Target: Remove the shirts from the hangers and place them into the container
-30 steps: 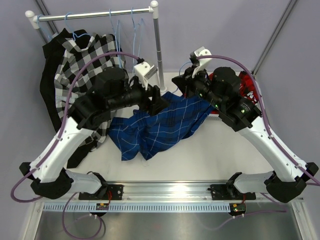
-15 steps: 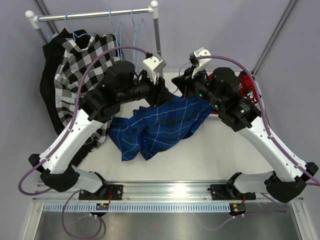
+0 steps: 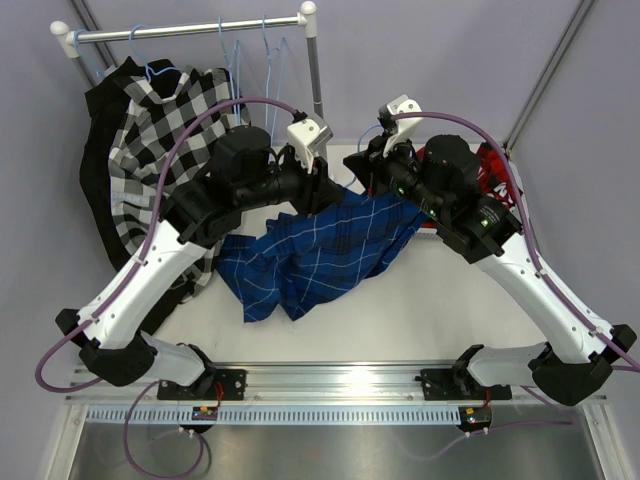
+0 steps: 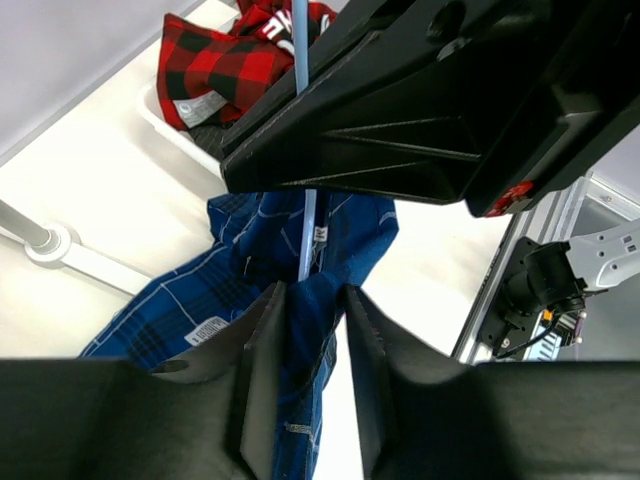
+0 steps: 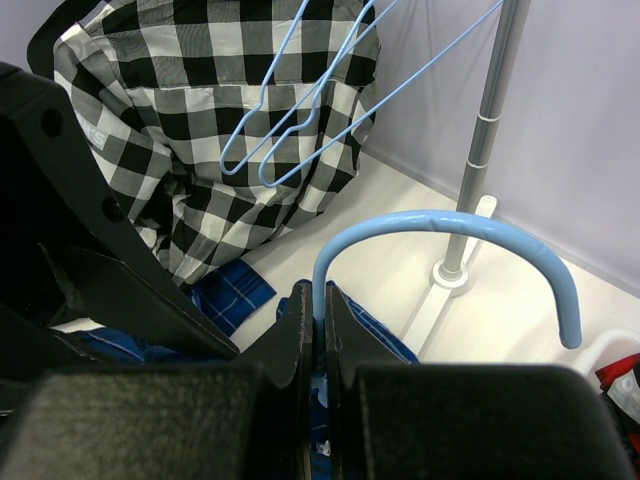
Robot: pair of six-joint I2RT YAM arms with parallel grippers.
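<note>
Plaid shirt (image 4: 215, 65) in container (image 4: 172, 122); right tool (image 5: 318, 300) pinching hanger (image 5: 440, 222); left tool (image 4: 312, 292) closing round blue shirt (image 3: 300, 255), grip unclear; check shirt (image 3: 165, 120) hanging.

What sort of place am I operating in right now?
Probably a robotics lab test cell staged as a laundry corner: plain bare walls, a white table edged with an aluminium mounting rail, and a small clothes rail carrying wire hangers and a black-white check shirt.

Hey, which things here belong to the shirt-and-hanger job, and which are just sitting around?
Job: blue checked shirt, light-blue hanger, black-white check shirt, red plaid shirt, white basket, clothes rail.
Just there: metal base track.
</note>
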